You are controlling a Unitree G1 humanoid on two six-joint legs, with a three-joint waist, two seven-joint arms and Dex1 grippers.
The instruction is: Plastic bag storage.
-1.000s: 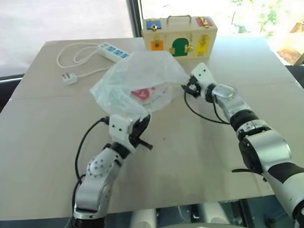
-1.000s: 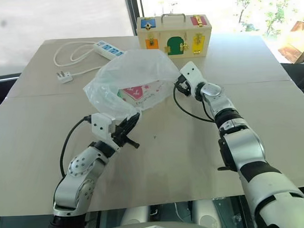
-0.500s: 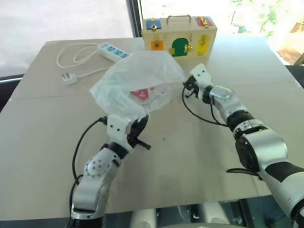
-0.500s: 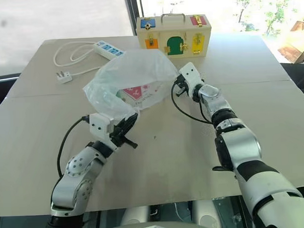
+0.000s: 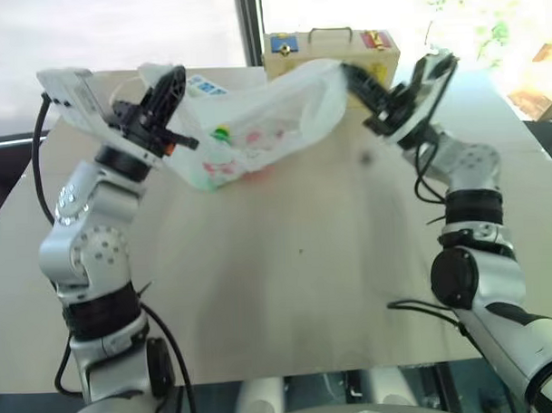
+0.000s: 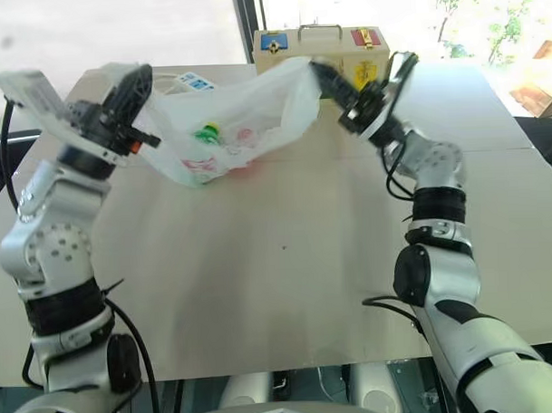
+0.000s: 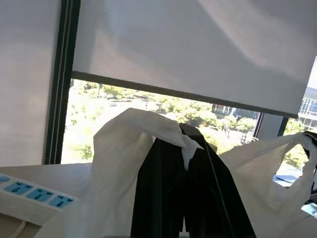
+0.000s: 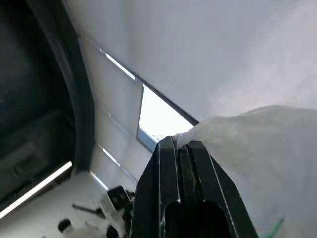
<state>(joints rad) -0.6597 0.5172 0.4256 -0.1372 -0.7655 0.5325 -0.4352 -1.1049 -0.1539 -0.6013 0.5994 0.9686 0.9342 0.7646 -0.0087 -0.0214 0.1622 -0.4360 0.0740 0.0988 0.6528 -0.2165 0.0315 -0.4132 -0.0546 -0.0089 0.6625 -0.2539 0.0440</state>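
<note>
The plastic bag (image 5: 264, 125), translucent white with red print, hangs above the table, stretched between my two grippers. A small green item (image 5: 221, 133) shows through its sagging lower part, near red marks. My left gripper (image 5: 169, 86) is raised at the left and shut on one edge of the bag; in the left wrist view its black fingers (image 7: 163, 188) pinch a fold of white film (image 7: 163, 130). At the right my right gripper (image 5: 355, 83) is shut on the opposite edge, and the right wrist view shows its fingertips (image 8: 171, 148) closed against the film (image 8: 257, 148).
A wooden lock box (image 5: 384, 47) with coloured doors stands at the table's far edge behind the bag. A white power strip (image 5: 204, 85) lies at the back left, partly hidden by the bag. The beige table (image 5: 305, 260) stretches toward me below the bag.
Both arms have risen, lifting the bag off the table and spreading it between them. The right gripper, open beside the bag a second ago, has closed on its edge.
</note>
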